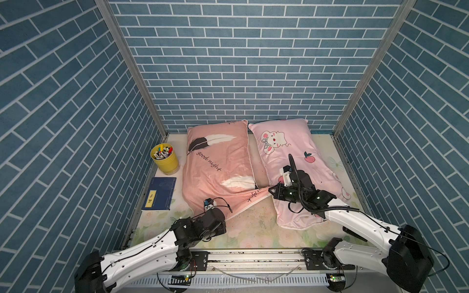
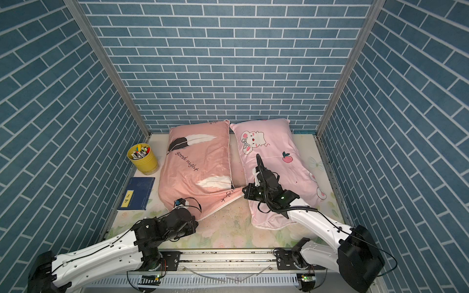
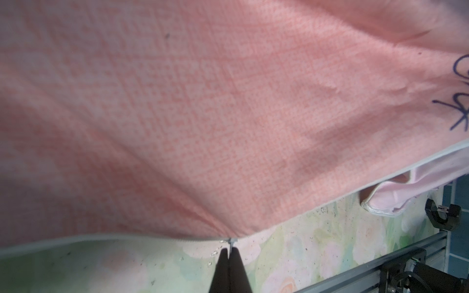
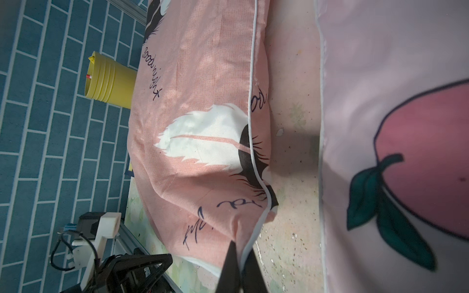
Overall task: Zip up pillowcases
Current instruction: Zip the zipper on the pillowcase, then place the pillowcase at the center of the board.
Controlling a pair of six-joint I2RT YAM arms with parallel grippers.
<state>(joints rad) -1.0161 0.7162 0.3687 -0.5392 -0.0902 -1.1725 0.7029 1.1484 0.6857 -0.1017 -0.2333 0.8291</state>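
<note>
**Blue brick walls, floral mat: zip pull pinched, seam stretched**

Blue-brick panels close in a floral mat (image 1: 253, 228) on which everything lies.

Furthest out beyond the left gripper (image 3: 229, 253) stand one yellow cup (image 1: 165, 158) of markers and one blue notebook (image 1: 160, 194), both clear of the work. That gripper is clenched on the small zipper pull (image 3: 232, 241) at the near edge of the salmon-pink pillowcase (image 1: 215, 162), which spreads away from its tips. The case's edge runs on to the right gripper (image 4: 241, 256), clamped on the piped corner, so the seam hangs taut between the two tools. Just beyond the right gripper lies the light-pink pillowcase (image 1: 299, 162), not held.

The step in hand looks like running the slider along the salmon case. To do it well, I would keep the corner anchored, draw the pull straight along the teeth and low to the mat, and go slowly. The purchase on the pull is thin and loose fabric could snag. Which stretch is already shut I cannot tell.

Count: two pillowcases, two grippers, one cup, one notebook.
</note>
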